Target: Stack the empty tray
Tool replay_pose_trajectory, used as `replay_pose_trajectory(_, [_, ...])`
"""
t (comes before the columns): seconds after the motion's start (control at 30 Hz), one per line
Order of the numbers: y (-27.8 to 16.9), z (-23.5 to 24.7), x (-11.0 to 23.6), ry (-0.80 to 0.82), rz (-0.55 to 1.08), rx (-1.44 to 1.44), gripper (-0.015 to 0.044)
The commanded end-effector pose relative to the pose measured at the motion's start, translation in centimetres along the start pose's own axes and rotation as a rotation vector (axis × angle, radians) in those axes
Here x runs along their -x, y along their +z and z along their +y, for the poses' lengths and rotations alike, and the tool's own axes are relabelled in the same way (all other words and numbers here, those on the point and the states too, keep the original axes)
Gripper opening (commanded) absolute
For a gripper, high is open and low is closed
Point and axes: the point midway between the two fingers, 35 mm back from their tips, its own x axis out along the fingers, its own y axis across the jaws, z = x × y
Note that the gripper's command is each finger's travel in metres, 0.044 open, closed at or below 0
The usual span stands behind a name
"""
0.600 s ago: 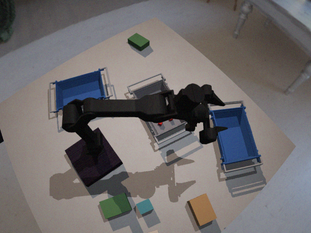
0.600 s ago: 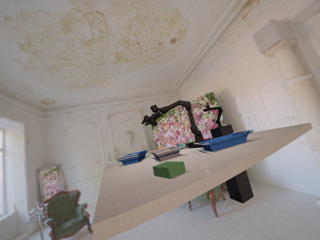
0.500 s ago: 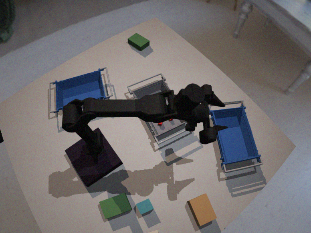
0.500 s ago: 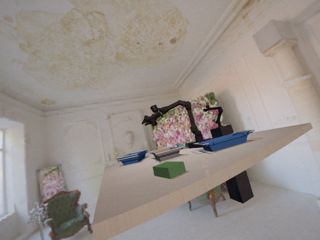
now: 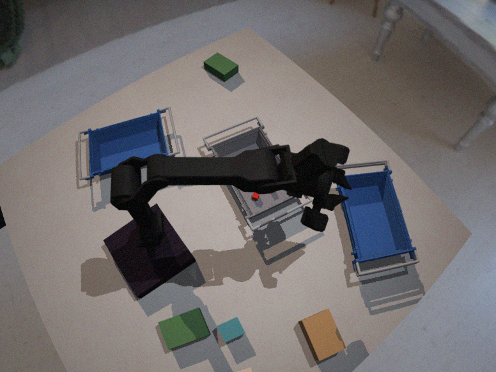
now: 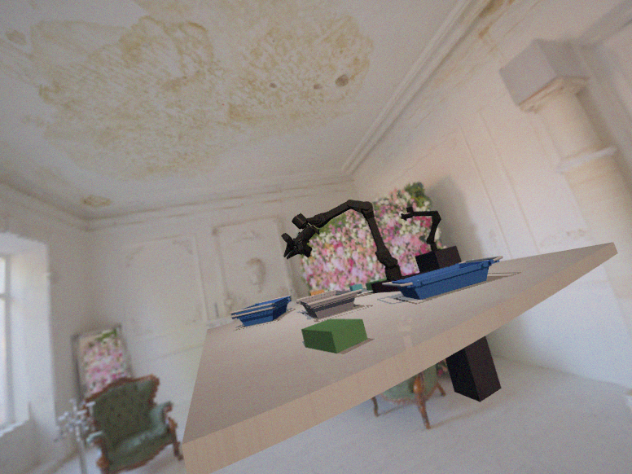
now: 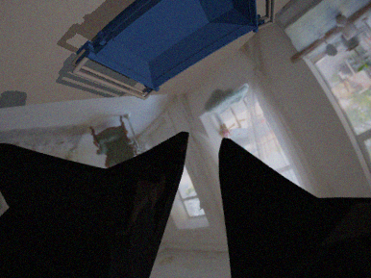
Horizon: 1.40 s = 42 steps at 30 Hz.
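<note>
The black parallel-jaw gripper (image 5: 331, 189) has its jaws nearly shut on nothing, high between the grey plastic tray with small blocks (image 5: 231, 144) and an empty blue plastic tray (image 5: 374, 218). The grey tray's wire bars (image 5: 275, 214) look still swung out; pushing them in comes next.

A grey tray (image 5: 248, 140) is seen near the table's middle, partly covered from above. A small red block (image 5: 255, 196) shows inside it. Its wire bars (image 5: 234, 128) are swung out beyond both ends. To its right, well apart, a blue empty tray (image 5: 374, 218) lies flat, with a wire bar (image 5: 387, 266) out past its near end and another at the far end.
</note>
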Motion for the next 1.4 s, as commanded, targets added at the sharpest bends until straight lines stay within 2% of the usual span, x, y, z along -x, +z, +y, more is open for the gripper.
replay_pose_trajectory(0.0, [4.5,1.8,-1.9,0.161,-0.161,-0.471,0.0082])
replay_pose_trajectory(0.17, [8.7,3.8,-2.7,0.401,-0.228,-0.921,0.0082])
replay_pose_trajectory(0.33, [12.6,5.7,-2.6,0.690,-0.192,-1.316,0.0082])
replay_pose_trajectory(0.53, [15.3,7.1,-1.9,0.935,-0.072,-1.603,0.0082])
replay_pose_trajectory(0.73, [17.4,8.3,-1.0,1.149,0.130,-1.857,0.0082])
replay_pose_trajectory(1.37, [17.8,8.6,-1.2,1.167,0.152,-1.878,0.0082])
